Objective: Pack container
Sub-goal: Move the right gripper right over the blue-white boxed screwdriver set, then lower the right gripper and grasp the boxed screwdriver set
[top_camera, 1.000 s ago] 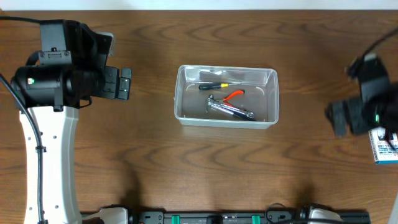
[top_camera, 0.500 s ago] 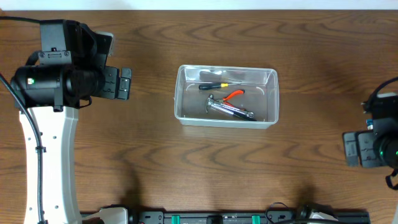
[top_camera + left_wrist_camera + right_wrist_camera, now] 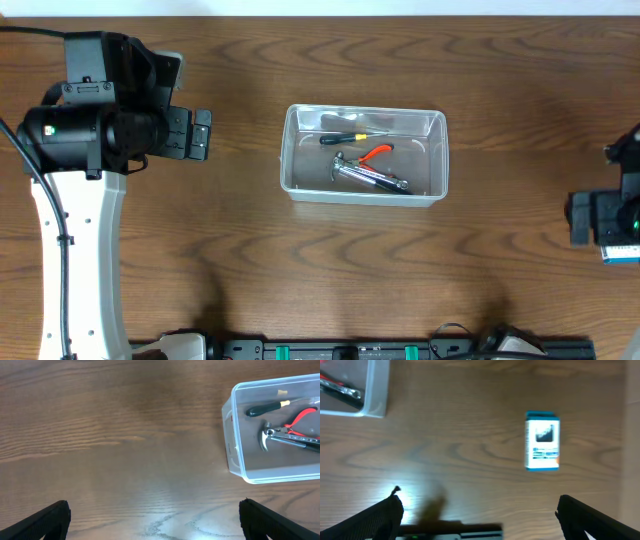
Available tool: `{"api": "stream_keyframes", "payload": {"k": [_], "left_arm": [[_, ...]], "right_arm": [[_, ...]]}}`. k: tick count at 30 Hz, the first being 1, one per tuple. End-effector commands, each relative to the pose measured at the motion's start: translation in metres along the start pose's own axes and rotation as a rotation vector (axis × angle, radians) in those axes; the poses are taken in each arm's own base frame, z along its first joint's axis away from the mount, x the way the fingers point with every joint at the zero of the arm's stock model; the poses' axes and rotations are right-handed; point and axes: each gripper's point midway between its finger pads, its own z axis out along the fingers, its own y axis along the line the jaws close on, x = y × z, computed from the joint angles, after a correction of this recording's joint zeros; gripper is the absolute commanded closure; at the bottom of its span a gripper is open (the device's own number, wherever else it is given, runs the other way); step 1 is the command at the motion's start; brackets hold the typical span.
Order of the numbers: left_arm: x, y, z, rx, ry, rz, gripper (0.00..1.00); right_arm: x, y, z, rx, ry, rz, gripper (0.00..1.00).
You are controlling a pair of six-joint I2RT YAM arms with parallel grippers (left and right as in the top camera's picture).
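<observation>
Overhead, the container [image 3: 365,111] was seen mid-frame, hammer [image 3: 372,178] packed inside; left tool [image 3: 155,522] and right tool [image 3: 480,517] were each held spread apart, box [image 3: 543,447] likely targeted next.

One clear plastic rectangular tub [image 3: 288,150], centre of the overhead frame. Inside, four hand tools [image 3: 345,168] (one of each kind): black-handled screwdriver [image 3: 338,139], red-handled pliers [image 3: 378,152], steel hammer [image 3: 372,178], silver wrench. One small blue-and-white box [image 3: 543,440], upper right of the right wrist frame. One left gripper [image 3: 154,510], one right gripper [image 3: 479,505].

Even lighting; blurred right-wrist view.
</observation>
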Motion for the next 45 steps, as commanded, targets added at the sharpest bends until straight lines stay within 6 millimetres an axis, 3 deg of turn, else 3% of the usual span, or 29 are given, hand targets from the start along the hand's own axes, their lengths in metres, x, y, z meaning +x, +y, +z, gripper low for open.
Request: {"api": "stream_keyframes", "payload": {"k": [1, 9, 13, 19, 24, 32, 45], "left_arm": [[-0.001, 0.001, -0.003, -0.011, -0.008, -0.001, 0.02], [-0.001, 0.001, -0.003, -0.011, -0.008, -0.001, 0.02], [-0.001, 0.001, -0.003, -0.011, -0.008, -0.001, 0.02], [-0.001, 0.001, -0.003, -0.011, -0.008, -0.001, 0.02], [-0.001, 0.001, -0.003, -0.011, -0.008, -0.001, 0.02], [-0.001, 0.001, -0.003, -0.011, -0.008, -0.001, 0.02], [-0.001, 0.001, -0.003, -0.011, -0.008, -0.001, 0.02]], "right_arm": [[-0.008, 0.003, 0.02, -0.135, 0.008, 0.06, 0.01], [-0.015, -0.004, 0.02, -0.135, -0.015, 0.078, 0.01], [-0.026, -0.022, 0.016, -0.045, -0.054, 0.058, 0.01], [-0.014, -0.023, 0.032, -0.097, 0.032, -0.056, 0.01], [-0.008, -0.037, 0.044, -0.116, 0.068, -0.023, 0.01], [-0.006, -0.078, 0.051, -0.033, 0.041, 0.064, 0.01], [-0.02, -0.096, 0.061, 0.008, -0.005, 0.215, 0.01]]}}
